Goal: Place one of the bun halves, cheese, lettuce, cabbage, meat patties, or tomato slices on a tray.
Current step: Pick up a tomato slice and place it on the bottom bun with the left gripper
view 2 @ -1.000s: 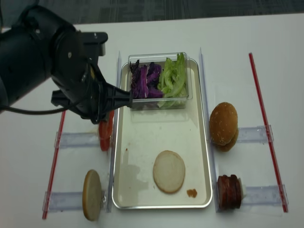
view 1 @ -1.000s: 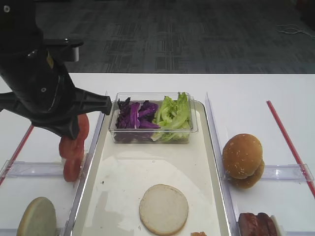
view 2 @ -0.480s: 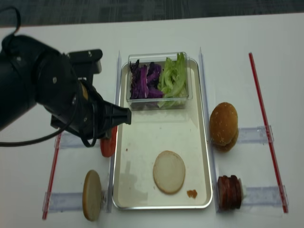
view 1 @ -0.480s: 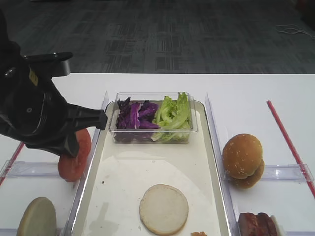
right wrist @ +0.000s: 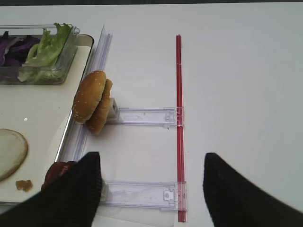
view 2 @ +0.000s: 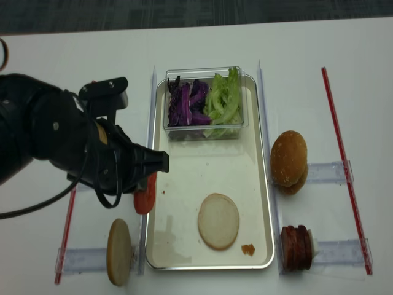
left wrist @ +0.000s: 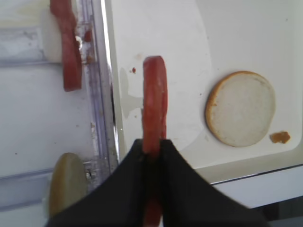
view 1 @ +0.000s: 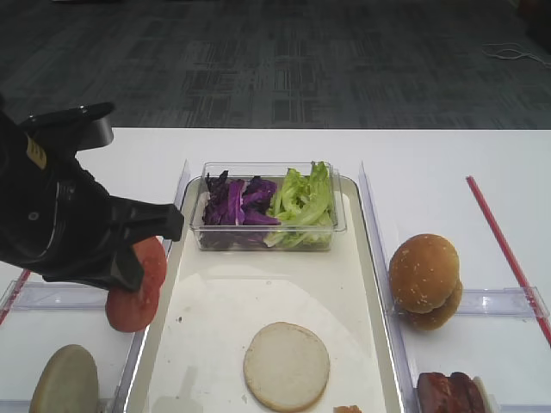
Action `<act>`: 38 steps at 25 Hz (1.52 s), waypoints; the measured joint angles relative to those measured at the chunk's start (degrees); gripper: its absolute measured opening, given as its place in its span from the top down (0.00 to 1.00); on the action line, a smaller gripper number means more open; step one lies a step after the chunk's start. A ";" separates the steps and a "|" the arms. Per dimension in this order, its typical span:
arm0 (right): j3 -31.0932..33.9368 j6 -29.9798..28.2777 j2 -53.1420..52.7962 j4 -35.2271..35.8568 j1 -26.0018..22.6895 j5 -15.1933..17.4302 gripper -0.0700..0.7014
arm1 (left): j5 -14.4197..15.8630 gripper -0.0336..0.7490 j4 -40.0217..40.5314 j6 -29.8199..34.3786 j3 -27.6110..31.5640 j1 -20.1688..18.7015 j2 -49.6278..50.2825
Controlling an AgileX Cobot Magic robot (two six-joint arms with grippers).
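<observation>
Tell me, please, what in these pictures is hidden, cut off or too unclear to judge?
- Left gripper: the arm partly hides it in both high views; the left wrist view shows it clamped on a tomato slice.
- Remaining tomato slices: partly behind the arm in the high view, so their count is unclear.
- Right gripper: only blurred finger shapes at the wrist view's bottom edge, wide apart.
- Meat patties: cut off by the bottom edge.
</observation>
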 joint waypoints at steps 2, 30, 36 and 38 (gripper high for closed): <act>0.00 0.00 0.00 0.00 0.00 0.00 0.30 | -0.61 0.87 -1.18 0.61 0.00 0.00 -0.68; 0.00 0.00 0.00 0.00 0.00 0.00 0.30 | -15.53 0.88 -49.77 41.92 17.36 0.00 -5.69; 0.00 0.00 0.00 0.00 0.00 0.00 0.30 | -16.33 0.88 -66.65 57.43 19.43 0.00 -5.69; 0.00 0.00 0.00 0.00 0.00 0.00 0.30 | -15.83 0.88 -70.17 60.12 19.43 0.00 -5.06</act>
